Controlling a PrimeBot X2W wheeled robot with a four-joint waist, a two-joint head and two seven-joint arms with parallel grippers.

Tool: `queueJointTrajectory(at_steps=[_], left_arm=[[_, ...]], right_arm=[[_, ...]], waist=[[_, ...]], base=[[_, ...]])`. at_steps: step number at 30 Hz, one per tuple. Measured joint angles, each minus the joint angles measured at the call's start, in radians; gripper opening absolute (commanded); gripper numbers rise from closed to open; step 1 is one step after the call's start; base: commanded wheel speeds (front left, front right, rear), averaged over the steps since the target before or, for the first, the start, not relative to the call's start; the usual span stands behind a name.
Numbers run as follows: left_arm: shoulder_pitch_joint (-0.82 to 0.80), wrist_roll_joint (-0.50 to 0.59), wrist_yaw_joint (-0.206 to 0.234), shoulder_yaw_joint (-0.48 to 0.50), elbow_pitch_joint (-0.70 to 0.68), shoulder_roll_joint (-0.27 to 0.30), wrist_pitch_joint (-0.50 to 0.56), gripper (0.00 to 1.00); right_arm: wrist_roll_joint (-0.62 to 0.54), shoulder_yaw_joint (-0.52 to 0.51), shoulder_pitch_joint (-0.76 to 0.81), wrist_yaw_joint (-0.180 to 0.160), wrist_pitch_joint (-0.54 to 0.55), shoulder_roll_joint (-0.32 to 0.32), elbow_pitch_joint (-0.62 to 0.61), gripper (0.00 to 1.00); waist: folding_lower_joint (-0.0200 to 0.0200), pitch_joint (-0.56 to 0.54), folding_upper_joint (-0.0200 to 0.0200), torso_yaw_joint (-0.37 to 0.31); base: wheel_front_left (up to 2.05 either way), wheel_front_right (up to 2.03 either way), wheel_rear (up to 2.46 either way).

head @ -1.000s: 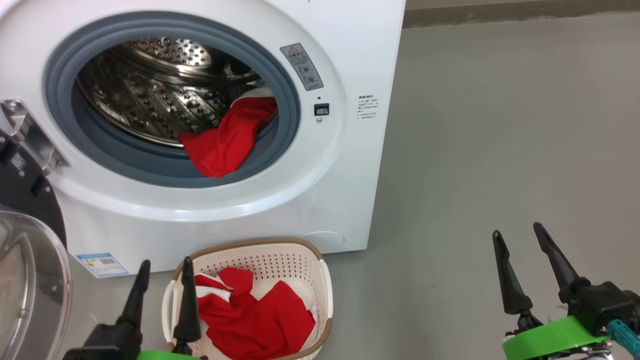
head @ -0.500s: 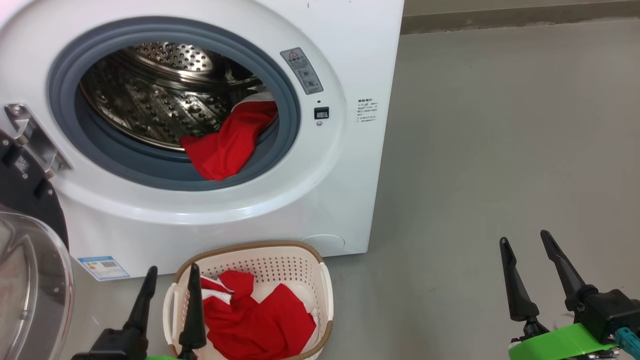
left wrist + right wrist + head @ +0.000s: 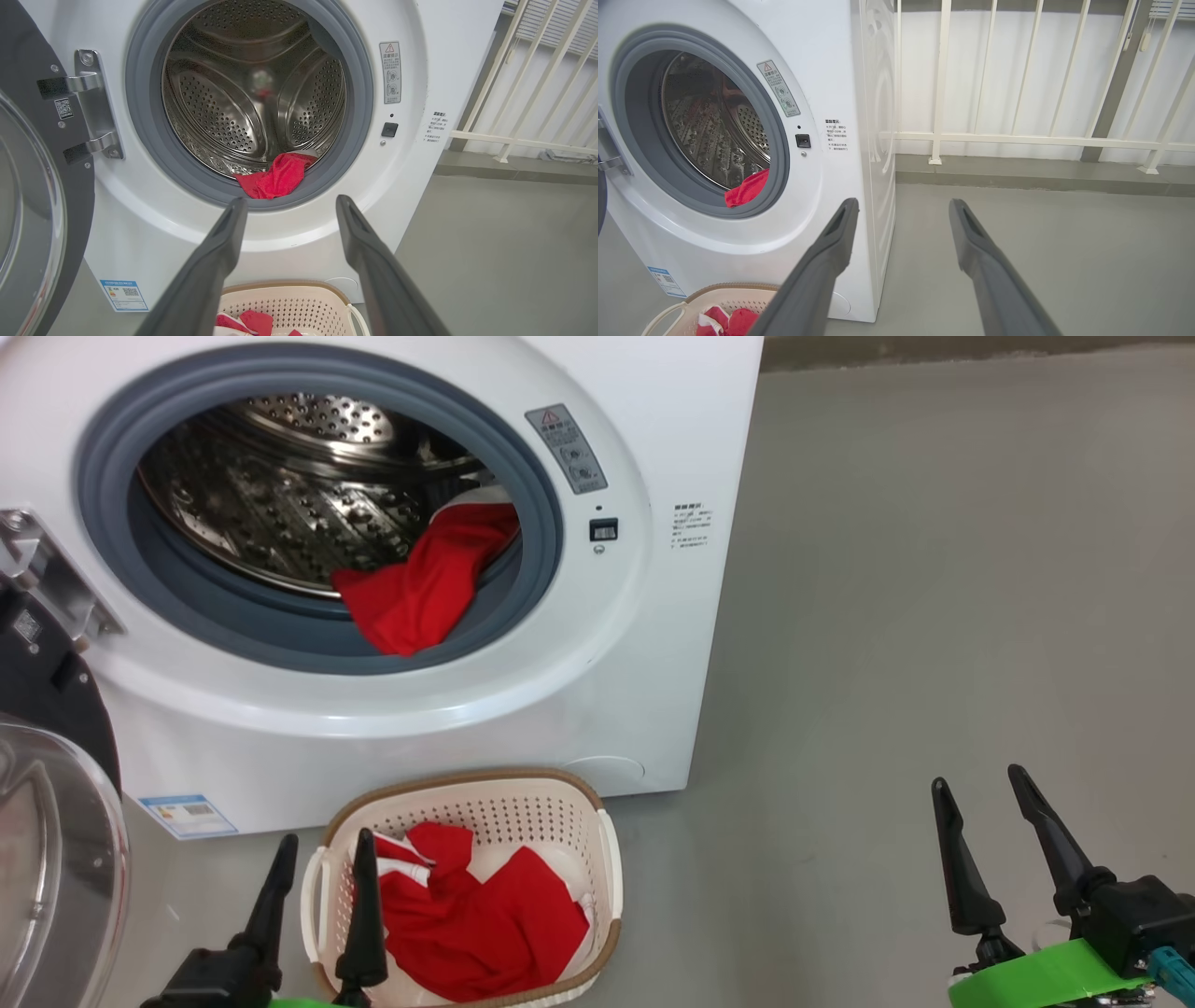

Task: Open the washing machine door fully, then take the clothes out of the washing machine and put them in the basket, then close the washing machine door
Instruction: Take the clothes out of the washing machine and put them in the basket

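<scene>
The basket (image 3: 523, 817) sits on the floor (image 3: 934, 616) before the washing machine (image 3: 635, 691). One garment (image 3: 420, 588) in drum (image 3: 280, 504), second garment (image 3: 476, 924) in basket. Door (image 3: 47, 859) open at left.

The head camera looks steeply down on the washing machine (image 3: 635, 691) front and the basket (image 3: 523, 817) at its foot. The left wrist camera faces the round opening (image 3: 252, 102) squarely, close up. The right wrist camera views it aslant from the right. All three share that opening.

1 washer (image 3: 672, 392), 1 door (image 3: 51, 821), 1 basket (image 3: 485, 777) bottom ctr, 2 lots red clothes (image 3: 425, 583) (drum (image 3: 280, 495), basket), 2 grippers: left gripper (image 3: 326, 840), right gripper (image 3: 977, 777).
</scene>
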Motion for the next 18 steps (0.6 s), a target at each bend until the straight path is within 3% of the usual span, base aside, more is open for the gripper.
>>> queueJointTrajectory(at_steps=[18], left_arm=[[-0.132, -0.036, -0.002, -0.024, 0.013, 0.0, 0.0, 1.0]], right_arm=[[0.011, 0.024, -0.052, 0.0, 0.0, 0.0, -0.007, 1.0]], waist=[[0.0, 0.129, 0.0, -0.006]], base=[[0.0, 0.0, 0.0]])
